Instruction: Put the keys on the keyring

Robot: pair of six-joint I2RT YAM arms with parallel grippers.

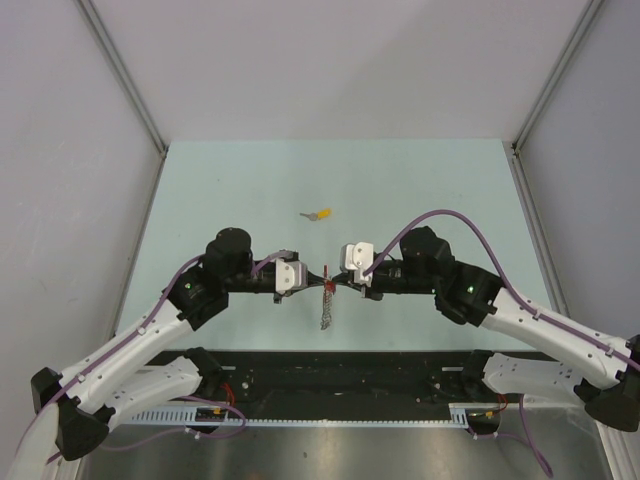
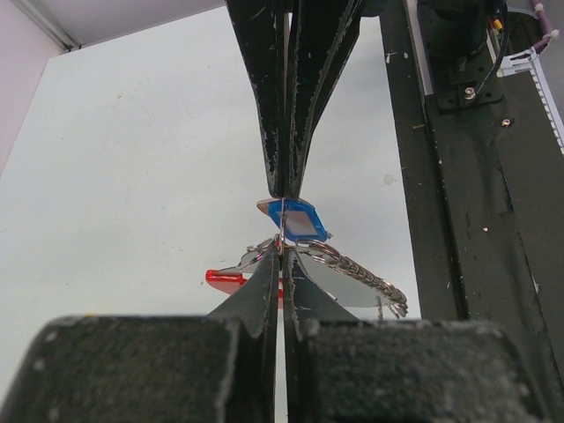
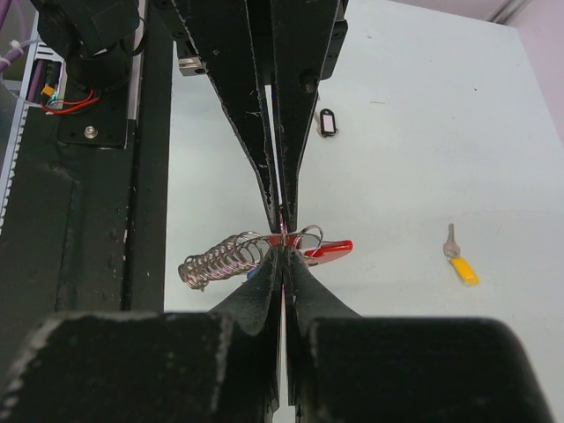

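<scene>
Two grippers meet tip-to-tip: left gripper (image 2: 280,264) & right gripper (image 3: 282,264) both clamped fully shut on keyring (image 3: 220,260). I reckon blue key (image 2: 300,220) at the ring is mid-threading. Next I'd slide it round w/o losing grip. Yellow key (image 1: 320,214) lies at 12 o'clock.

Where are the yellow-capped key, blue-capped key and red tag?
yellow-capped key (image 3: 463,266), right wrist view, its yellow cap.
blue-capped key (image 2: 301,221), left wrist view, its cap's middle.
red tag (image 3: 333,251), right wrist view, its free end.
</scene>
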